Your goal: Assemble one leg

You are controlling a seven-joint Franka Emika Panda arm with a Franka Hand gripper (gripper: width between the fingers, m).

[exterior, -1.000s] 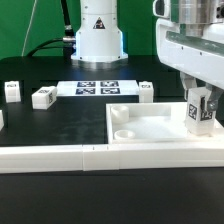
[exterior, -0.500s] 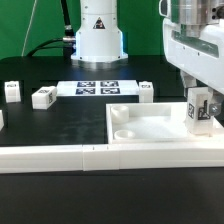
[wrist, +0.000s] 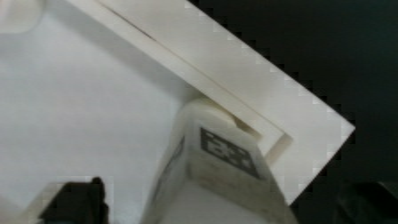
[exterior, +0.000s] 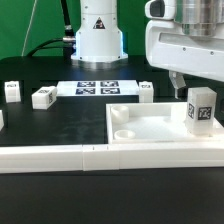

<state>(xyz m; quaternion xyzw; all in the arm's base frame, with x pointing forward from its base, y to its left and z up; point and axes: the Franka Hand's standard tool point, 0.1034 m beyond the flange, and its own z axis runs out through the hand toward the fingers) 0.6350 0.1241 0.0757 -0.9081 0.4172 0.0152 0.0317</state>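
A leg (exterior: 201, 108), a white peg with tag markers, stands upright at the near right corner of the large white square panel (exterior: 150, 128) toward the exterior view's right. My gripper (exterior: 186, 84) hangs just above and beside the leg's top, open and empty. In the wrist view the leg (wrist: 222, 150) stands at the panel's corner (wrist: 107, 90), between my dark fingertips (wrist: 75, 202). My gripper (wrist: 224, 206) is spread wide, and neither fingertip touches the leg.
Three more loose legs (exterior: 12, 91), (exterior: 43, 97), (exterior: 146, 92) lie on the black table. The marker board (exterior: 98, 87) lies behind them. A white rail (exterior: 60, 158) runs along the front edge. The robot base (exterior: 97, 35) stands at the back.
My gripper was shut on the leg at the panel's corner. It has let go. The leg stays standing.
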